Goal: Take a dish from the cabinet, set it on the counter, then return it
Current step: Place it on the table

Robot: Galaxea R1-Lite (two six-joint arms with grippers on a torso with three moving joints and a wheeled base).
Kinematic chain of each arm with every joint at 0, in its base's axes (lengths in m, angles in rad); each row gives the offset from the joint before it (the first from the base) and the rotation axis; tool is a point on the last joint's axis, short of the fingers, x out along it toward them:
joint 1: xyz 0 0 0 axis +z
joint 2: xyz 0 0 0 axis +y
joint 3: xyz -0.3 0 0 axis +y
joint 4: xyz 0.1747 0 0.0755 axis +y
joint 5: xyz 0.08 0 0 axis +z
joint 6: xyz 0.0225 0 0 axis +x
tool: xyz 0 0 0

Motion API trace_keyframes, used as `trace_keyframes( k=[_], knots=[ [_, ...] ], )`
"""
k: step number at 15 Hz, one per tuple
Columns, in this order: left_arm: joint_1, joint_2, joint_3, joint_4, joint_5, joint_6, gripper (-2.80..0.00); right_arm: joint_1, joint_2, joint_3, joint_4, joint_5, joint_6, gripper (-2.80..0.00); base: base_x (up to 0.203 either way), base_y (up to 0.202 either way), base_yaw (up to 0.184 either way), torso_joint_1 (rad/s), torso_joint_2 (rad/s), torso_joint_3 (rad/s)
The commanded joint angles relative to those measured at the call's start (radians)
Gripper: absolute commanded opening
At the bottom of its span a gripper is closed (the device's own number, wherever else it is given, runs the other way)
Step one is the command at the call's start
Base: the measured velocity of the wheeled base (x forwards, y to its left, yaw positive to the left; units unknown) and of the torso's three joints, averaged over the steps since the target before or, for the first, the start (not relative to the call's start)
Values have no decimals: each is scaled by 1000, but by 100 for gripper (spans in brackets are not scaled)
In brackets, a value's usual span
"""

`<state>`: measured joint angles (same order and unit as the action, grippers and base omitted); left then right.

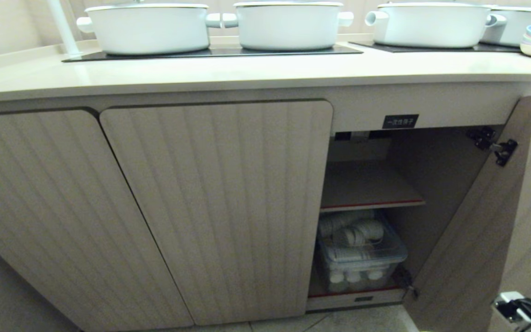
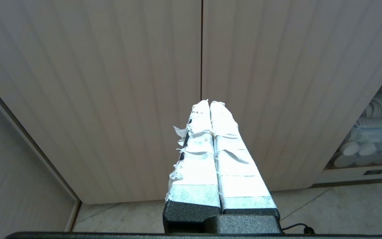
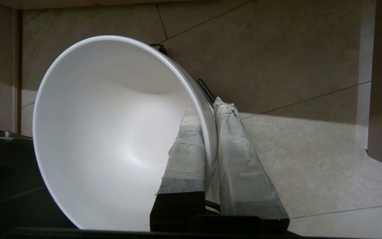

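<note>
Left claw [image 2: 210,103] pressed together, facing the closed fluted doors of the cabinet [image 1: 215,207]. Right door swung wide. Right claw [image 3: 211,108] low over the floor tiles [image 3: 293,49], pinching the rim of the dish [image 3: 111,132], tilted on edge.

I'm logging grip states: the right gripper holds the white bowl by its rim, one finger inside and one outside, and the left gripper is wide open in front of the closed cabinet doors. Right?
Not quite. The left gripper is shut, its taped fingers pressed together, as the left wrist view shows. The rest stands: the right gripper pinches the white bowl by its rim, and the left faces the closed cabinet doors.
</note>
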<state>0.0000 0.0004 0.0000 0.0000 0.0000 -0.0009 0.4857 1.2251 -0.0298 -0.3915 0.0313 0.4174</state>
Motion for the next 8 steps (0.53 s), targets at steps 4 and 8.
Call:
trace_keyframes(
  k=[4, 8],
  knots=[
    [0, 0, 0, 0, 0, -1, -280, 1, 2, -7, -3, 2, 4, -280, 0, 0, 0, 0, 0, 0],
    [0, 0, 0, 0, 0, -1, -280, 1, 2, -4, -3, 2, 4, -280, 0, 0, 0, 0, 0, 0]
  ],
)
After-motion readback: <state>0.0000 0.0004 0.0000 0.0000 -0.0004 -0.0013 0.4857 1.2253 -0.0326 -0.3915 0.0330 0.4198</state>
